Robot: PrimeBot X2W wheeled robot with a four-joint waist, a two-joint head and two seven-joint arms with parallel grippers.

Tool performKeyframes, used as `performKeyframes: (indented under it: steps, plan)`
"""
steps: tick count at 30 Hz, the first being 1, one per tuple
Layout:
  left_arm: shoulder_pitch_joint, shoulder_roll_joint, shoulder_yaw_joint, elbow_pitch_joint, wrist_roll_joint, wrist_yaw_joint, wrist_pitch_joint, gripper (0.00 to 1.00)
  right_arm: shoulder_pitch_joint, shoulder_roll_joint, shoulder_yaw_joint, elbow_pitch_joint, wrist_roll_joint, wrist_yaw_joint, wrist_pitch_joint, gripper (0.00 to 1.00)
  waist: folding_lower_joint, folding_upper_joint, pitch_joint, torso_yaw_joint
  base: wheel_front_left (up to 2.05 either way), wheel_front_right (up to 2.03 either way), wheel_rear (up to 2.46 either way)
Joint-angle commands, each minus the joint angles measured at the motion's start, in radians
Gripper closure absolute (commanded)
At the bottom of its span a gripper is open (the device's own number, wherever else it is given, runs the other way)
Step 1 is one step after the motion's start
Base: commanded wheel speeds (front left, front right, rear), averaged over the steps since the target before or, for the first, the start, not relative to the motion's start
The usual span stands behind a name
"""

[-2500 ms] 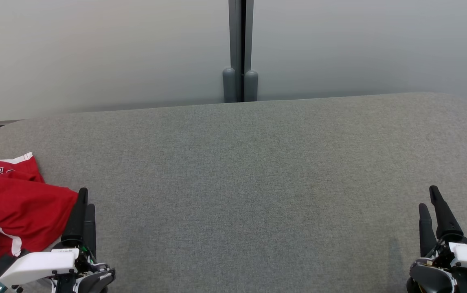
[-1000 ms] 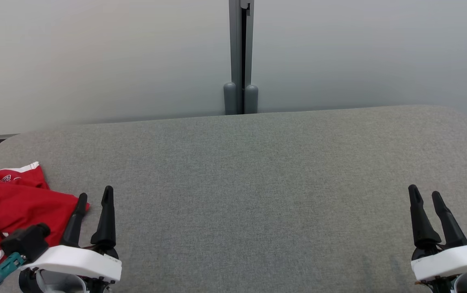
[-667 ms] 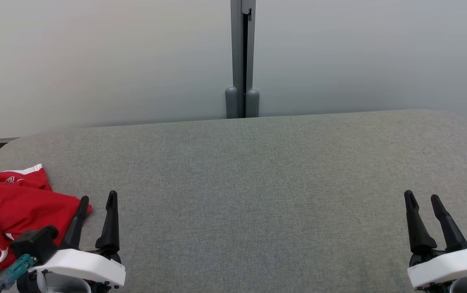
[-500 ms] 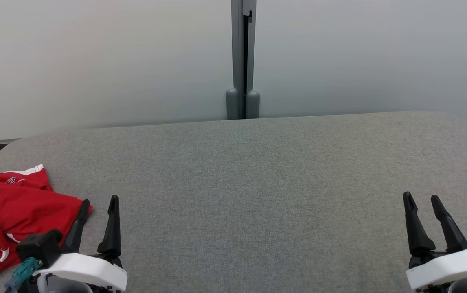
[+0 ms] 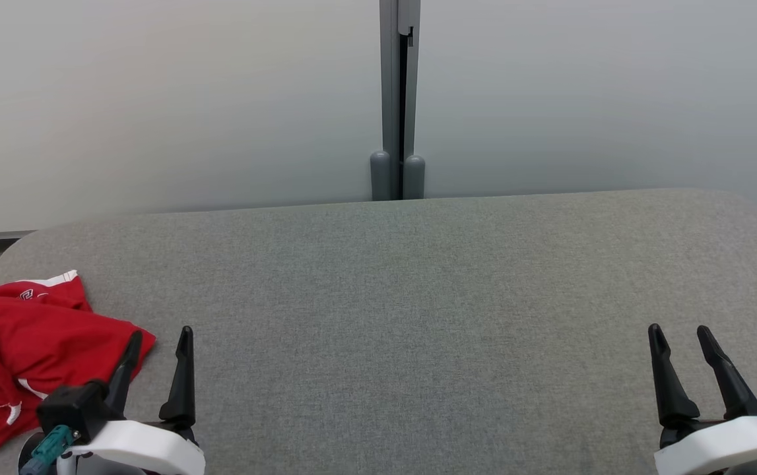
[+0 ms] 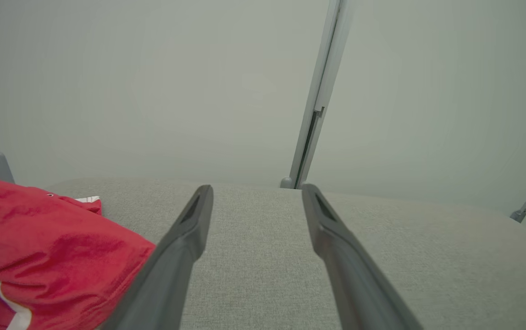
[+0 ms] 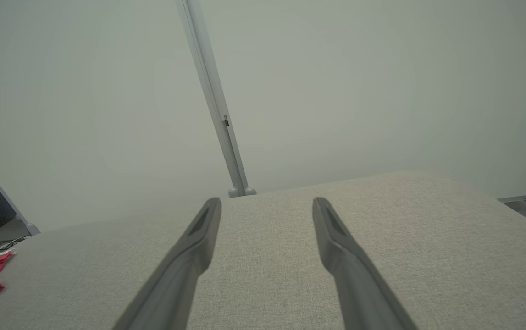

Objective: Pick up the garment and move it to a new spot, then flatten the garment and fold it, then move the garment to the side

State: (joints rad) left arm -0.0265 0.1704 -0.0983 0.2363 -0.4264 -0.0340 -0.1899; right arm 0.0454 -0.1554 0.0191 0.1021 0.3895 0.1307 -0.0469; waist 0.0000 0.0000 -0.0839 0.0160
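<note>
Red cloth with white trim, the garment (image 5: 28,343) lies crumpled at the lower left of the head view, on the left end of the grey fabric worktop (image 5: 418,297). My left gripper (image 5: 160,333) sits just to its right at the bottom left, fingers spread with nothing between them. Its left finger overlaps the garment's right edge, though I cannot tell whether they touch. In my left wrist view the cloth lies in the lower left, beside that finger. My right gripper (image 5: 679,329) is at the lower right, well apart from the garment, likewise spread and empty.
</note>
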Motion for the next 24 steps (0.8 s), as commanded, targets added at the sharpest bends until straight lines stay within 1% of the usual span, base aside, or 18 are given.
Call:
performKeyframes:
  steps: [1,9,19,24]
  plan:
    - [0.001,0.006,-0.001,-0.002,0.025,0.0,-0.009,0.0,0.007,-0.004,0.002,-0.01,-0.022,0.0,-0.011,0.0,0.0,0.0,-0.002,0.0,0.0,0.0,0.0]
    - [0.012,0.001,-0.006,0.021,0.069,-0.01,-0.026,0.0,0.016,0.0,0.006,-0.005,-0.08,0.0,-0.021,0.0,0.0,0.0,-0.012,0.003,0.0,0.0,0.0]
    - [0.01,-0.008,-0.01,0.058,0.113,-0.033,-0.049,0.0,0.033,0.003,0.001,-0.006,-0.154,0.0,-0.039,0.0,0.0,0.0,-0.023,0.008,0.0,0.0,0.0]
    - [0.012,-0.012,-0.016,0.071,0.14,-0.035,-0.057,0.0,0.039,0.008,-0.007,-0.005,-0.183,0.0,-0.046,0.0,0.0,0.0,-0.027,0.014,0.0,0.0,0.0]
